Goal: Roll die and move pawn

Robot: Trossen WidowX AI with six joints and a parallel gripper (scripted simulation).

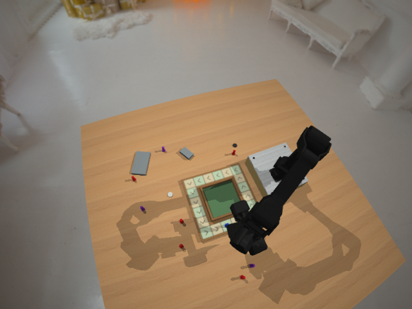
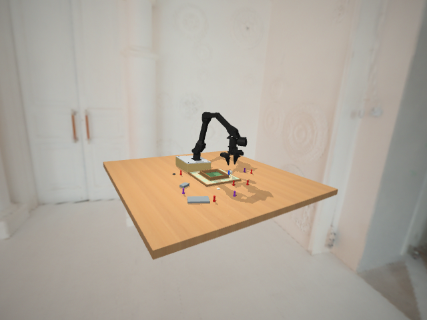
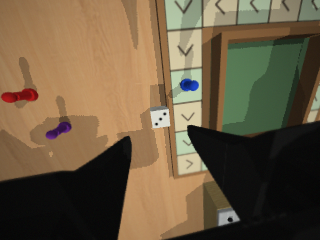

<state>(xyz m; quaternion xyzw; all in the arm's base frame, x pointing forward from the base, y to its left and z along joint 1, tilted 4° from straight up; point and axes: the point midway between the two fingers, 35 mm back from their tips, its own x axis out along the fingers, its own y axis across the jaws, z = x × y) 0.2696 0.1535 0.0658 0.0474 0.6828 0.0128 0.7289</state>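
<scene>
One small white die [image 3: 159, 117] sits on the wooden table [image 1: 299, 282] just outside the board's outer edge, and in the wrist view we can see three pips on the face towards the camera. We've got our black parallel-jaw gripper [image 3: 159, 141] hanging above it with the fingers spread apart and nothing between them. The die shows in the gap between the two fingertips but lower down, so we're not touching it. The blue pawn [image 3: 189, 85] stands on a pale green square of the board with the ring of arrow squares [image 3: 186, 49], right next to the die. The green felt dice tray [image 3: 255, 85] with its brown wooden frame sits in the middle. A red pawn [image 3: 18, 95] and a purple pawn [image 3: 58, 131] lie off on the table, well apart from the board.
</scene>
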